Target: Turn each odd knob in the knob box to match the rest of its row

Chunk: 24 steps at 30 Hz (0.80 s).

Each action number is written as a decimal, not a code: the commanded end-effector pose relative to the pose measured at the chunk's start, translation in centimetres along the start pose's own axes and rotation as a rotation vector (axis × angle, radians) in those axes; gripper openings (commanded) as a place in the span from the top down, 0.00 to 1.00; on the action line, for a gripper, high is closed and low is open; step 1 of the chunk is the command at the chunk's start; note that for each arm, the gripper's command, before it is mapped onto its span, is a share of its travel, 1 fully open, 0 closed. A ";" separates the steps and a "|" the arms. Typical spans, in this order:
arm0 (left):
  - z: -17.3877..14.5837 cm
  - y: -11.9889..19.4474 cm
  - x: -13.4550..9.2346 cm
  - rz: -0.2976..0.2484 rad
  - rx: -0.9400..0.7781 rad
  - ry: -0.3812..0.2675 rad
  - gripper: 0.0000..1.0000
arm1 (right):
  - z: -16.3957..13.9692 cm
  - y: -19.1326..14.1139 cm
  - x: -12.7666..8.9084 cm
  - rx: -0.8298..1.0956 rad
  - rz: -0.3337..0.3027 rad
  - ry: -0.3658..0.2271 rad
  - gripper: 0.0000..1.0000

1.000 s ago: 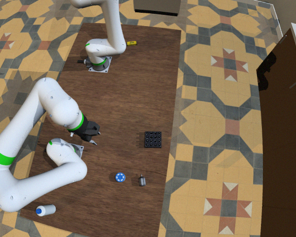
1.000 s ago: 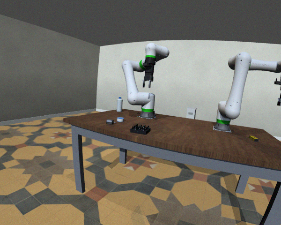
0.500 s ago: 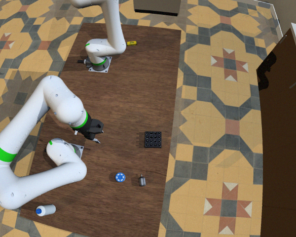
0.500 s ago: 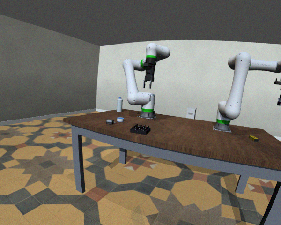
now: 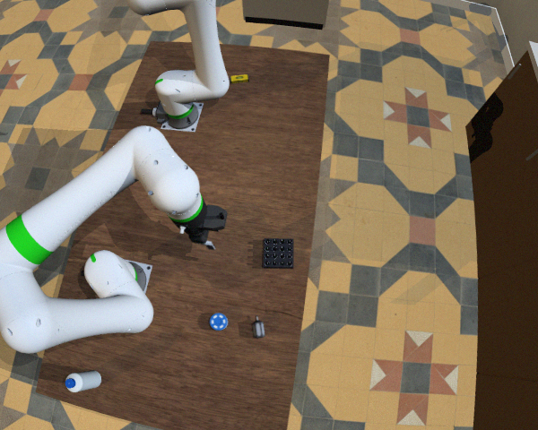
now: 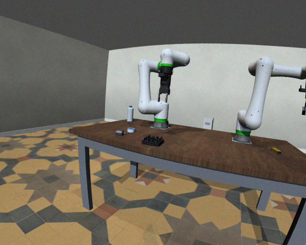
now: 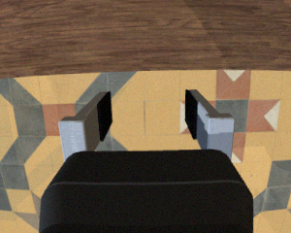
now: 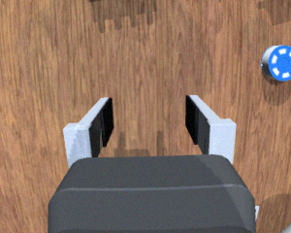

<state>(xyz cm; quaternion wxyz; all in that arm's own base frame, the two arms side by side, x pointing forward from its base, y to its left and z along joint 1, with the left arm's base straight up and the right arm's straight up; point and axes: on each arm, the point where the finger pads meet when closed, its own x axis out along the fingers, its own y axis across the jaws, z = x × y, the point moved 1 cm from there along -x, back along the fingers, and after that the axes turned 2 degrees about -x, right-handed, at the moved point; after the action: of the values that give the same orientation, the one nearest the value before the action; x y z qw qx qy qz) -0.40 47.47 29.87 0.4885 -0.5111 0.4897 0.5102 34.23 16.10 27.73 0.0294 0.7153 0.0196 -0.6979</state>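
Hovering at the box's 9 o'clock in the top view, the right gripper (image 5: 209,242) (image 6: 162,98) (image 8: 148,112) is well apart from the knob box (image 5: 278,253) (image 6: 151,141). The box sits on the wooden table (image 5: 246,184) (image 6: 200,147) (image 7: 145,34) (image 8: 150,63), its knobs too small to read. A blue-topped disc (image 5: 218,322) (image 6: 131,130) (image 8: 282,63) lies toward the box's 7 o'clock; at the disc's 3 o'clock is a small grey object (image 5: 258,328) (image 6: 119,132), and toward its 8 o'clock a white bottle (image 5: 86,380) (image 6: 130,114).

From the exterior, the right gripper is above the box, between 12 and 1 o'clock, while the left gripper (image 6: 305,111) (image 7: 147,106) hangs near 3 o'clock, well apart. A yellow block (image 5: 238,78) (image 6: 276,150) lies at the box's 3 o'clock. The bottle stands upright.

In the left wrist view, the left gripper is released, its fingers wide apart before the tiled floor (image 7: 145,92), with the table at 12 o'clock.

In the right wrist view, the right gripper is likewise released, nothing between its fingers; the disc shows at 2 o'clock.
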 end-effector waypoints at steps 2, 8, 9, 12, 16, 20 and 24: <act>0.0 0.0 -0.1 0.000 0.000 -0.002 0.00 | -3.7 -1.7 2.5 -0.030 -0.004 -0.006 0.00; 0.0 0.0 -0.1 0.000 0.000 -0.002 0.00 | -6.9 -2.7 5.1 -0.056 -0.006 -0.010 0.00; 0.0 0.0 -0.1 0.000 0.000 -0.002 0.00 | -7.4 -2.9 5.6 -0.060 -0.006 -0.010 0.00; 0.0 0.0 -0.1 0.000 0.000 -0.002 0.00 | -9.0 -3.2 7.1 -0.073 -0.007 -0.012 0.00; 0.0 0.0 -0.1 0.000 0.000 -0.002 0.00 | -10.5 -3.5 8.7 -0.086 -0.009 -0.014 0.00; 0.0 0.0 -0.1 0.000 0.000 -0.002 0.00 | -12.8 -3.7 11.2 -0.105 -0.011 -0.016 0.00; 0.0 0.0 -0.1 0.000 0.000 -0.002 0.00 | -14.7 -3.7 13.5 -0.121 -0.013 -0.018 0.00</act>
<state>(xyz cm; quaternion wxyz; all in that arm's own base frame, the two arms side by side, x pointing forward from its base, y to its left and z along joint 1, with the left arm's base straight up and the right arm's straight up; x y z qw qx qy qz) -0.40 47.47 29.87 0.4885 -0.5111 0.4897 0.5102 46.56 20.32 16.91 0.0631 0.7071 0.0585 -0.7019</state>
